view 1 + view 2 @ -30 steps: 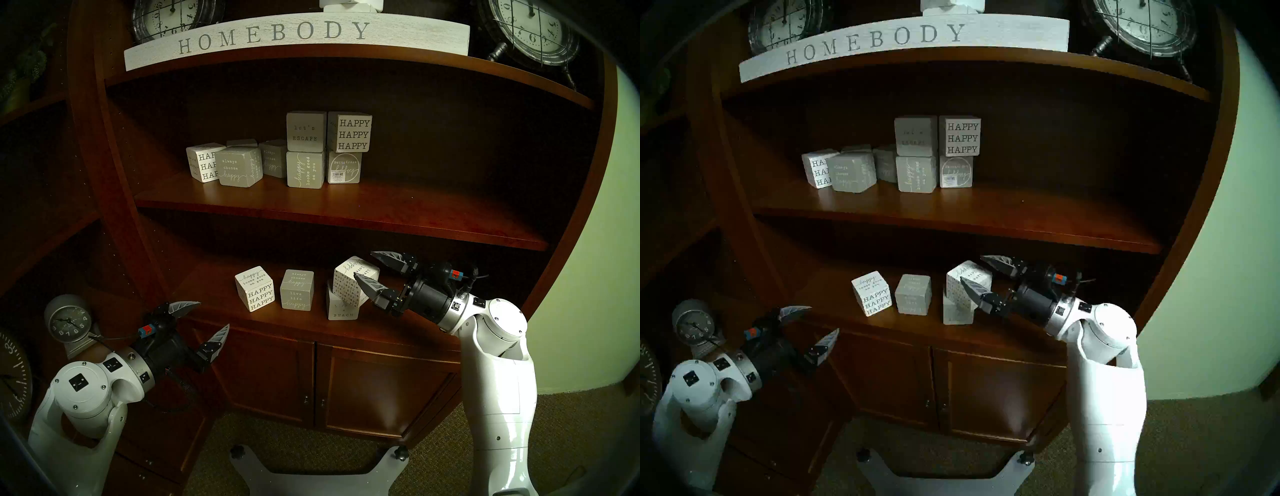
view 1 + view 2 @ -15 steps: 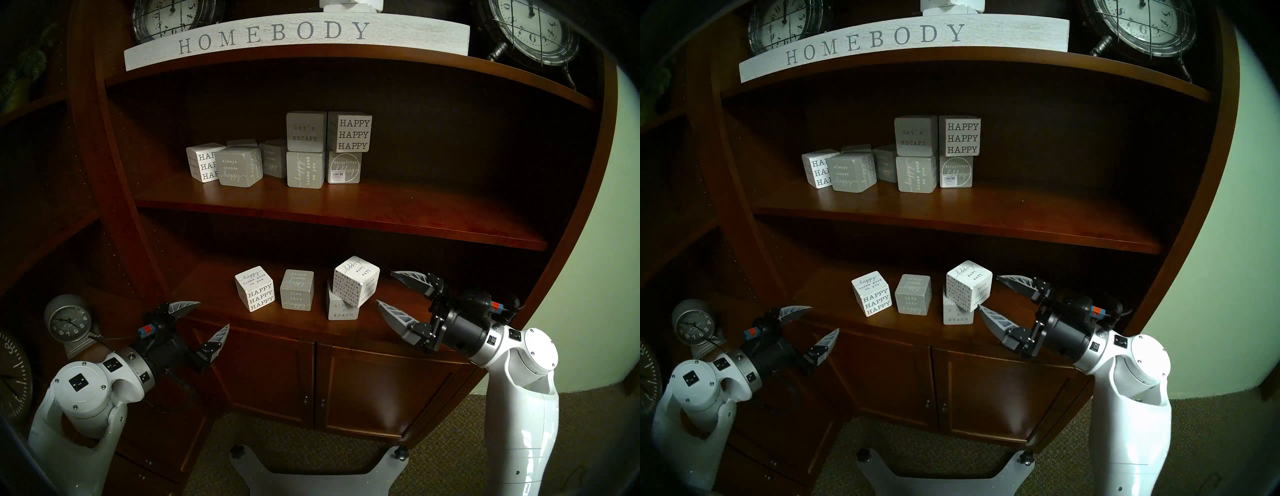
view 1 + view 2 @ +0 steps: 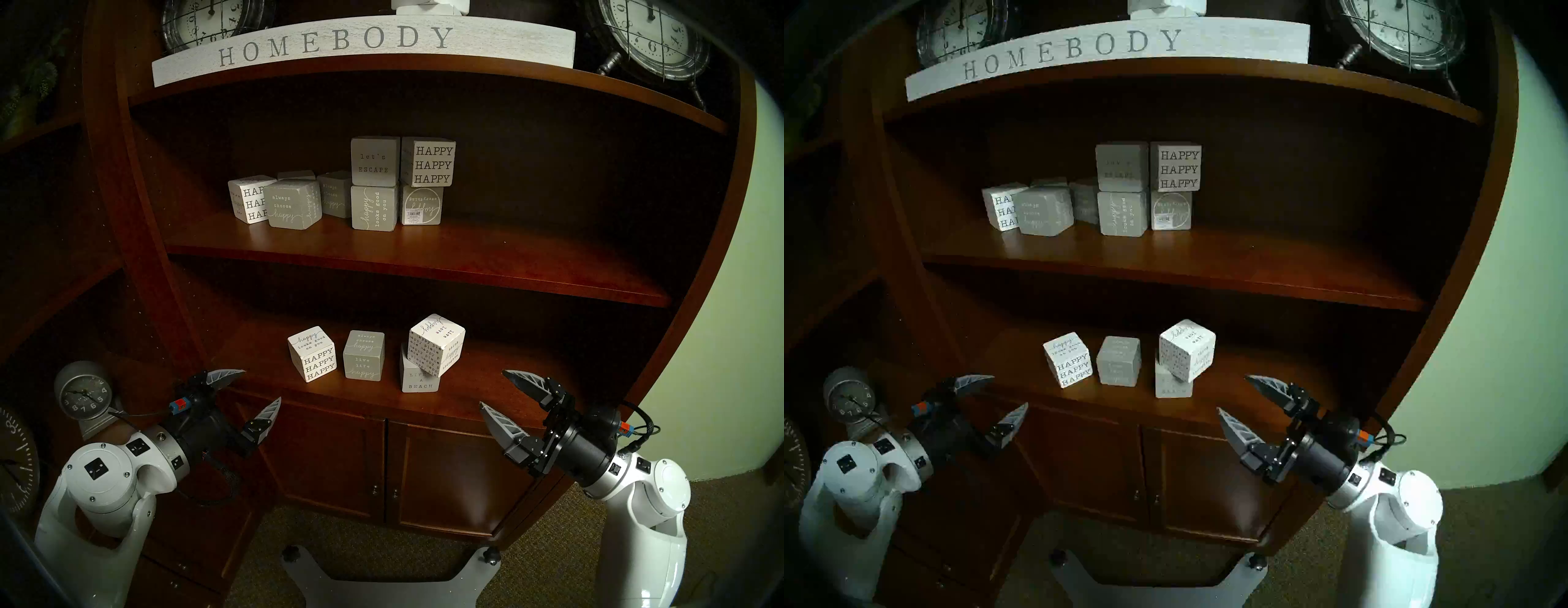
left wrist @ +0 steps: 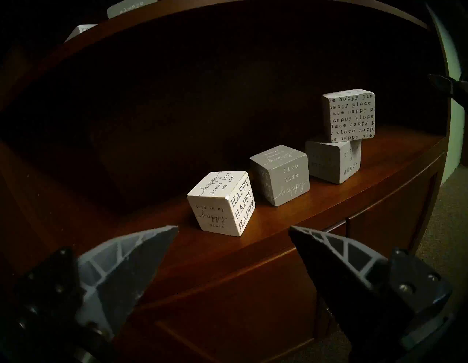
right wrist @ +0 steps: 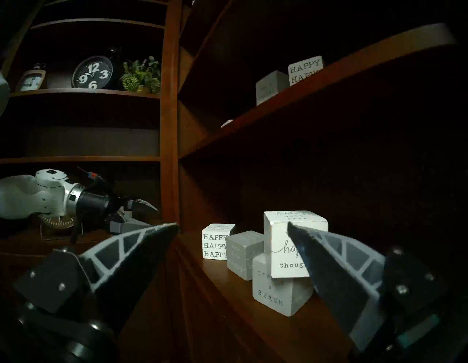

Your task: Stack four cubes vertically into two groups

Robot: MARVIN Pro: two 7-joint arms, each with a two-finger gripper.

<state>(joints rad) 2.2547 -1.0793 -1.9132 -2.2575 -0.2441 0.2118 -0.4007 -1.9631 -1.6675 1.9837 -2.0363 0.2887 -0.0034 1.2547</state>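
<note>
On the lower shelf (image 3: 488,395) we see "think happy thoughts" (image 3: 437,344) sitting skewed on "LIFE'S A BEACH" (image 3: 419,378) — one group done. Our right gripper (image 3: 494,388) has backed off toward four o'clock, jaws spread and empty; the left gripper (image 3: 259,386) waits spread at nine o'clock. "HAPPY HAPPY HAPPY" (image 3: 312,353) and "live life happy" (image 3: 364,355) still stand side by side, unstacked.

Words all over the shelves

"HOMEBODY" on the top sign (image 3: 365,44); lower shelf cubes read "HAPPY HAPPY HAPPY" (image 3: 312,353), "live life happy" (image 3: 364,354), "LIFE'S A BEACH" (image 3: 419,378).

Lower shelf, left to right — white "HAPPY HAPPY HAPPY" cube (image 3: 312,353), grey "live life happy" cube (image 3: 364,355), white "think happy thoughts" cube (image 3: 436,344) skewed atop pale "LIFE'S A BEACH" cube (image 3: 418,379).
</note>
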